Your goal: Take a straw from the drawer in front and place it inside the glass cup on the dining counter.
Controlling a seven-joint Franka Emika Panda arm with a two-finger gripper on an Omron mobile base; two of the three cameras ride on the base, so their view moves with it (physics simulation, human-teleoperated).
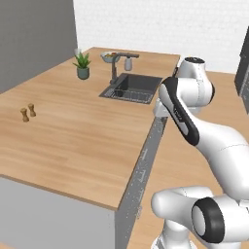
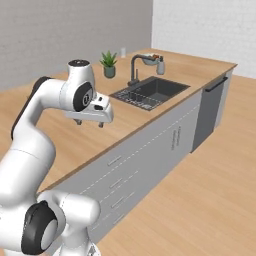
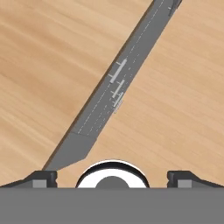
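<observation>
Fingertips (image 3: pixel 43 178) of the gripper (image 3: pixel 113 177) rise at the lower edge of the hand view, set wide apart with nothing between them, so the claw stands open and empty. From the right base view the gripper (image 2: pixel 91 121) hangs from the white arm above the front edge of the dining counter (image 2: pixel 75 135), pointing downward, clear of the wood. Below it, the grey base carries stacked drawer fronts (image 2: pixel 116 172), each with a short bar handle and all closed flush; the same fronts (image 3: pixel 116 85) appear in the hand view as a narrow grey band between the plank top and the wooden floor (image 3: pixel 175 109). Which of these is the task's drawer cannot be told, and its contents are hidden. Farther along the dining counter (image 1: pixel 73 141) lies the dark inset sink (image 1: pixel 132 88) with a dark faucet (image 1: pixel 115 65) at its rim. Beside the faucet stand a grey soap dispenser (image 1: pixel 128 63) and a pale bowl (image 1: pixel 109 57) holding fruit. A small potted plant (image 1: pixel 82 65) stands near the far left corner, with a small clear object (image 1: pixel 76 52), possibly the glass cup, just behind it. Two small wooden shakers (image 1: pixel 28 112) stand together, well apart from the sink. A dark dishwasher panel (image 2: pixel 209 107) closes the base's far end.
</observation>
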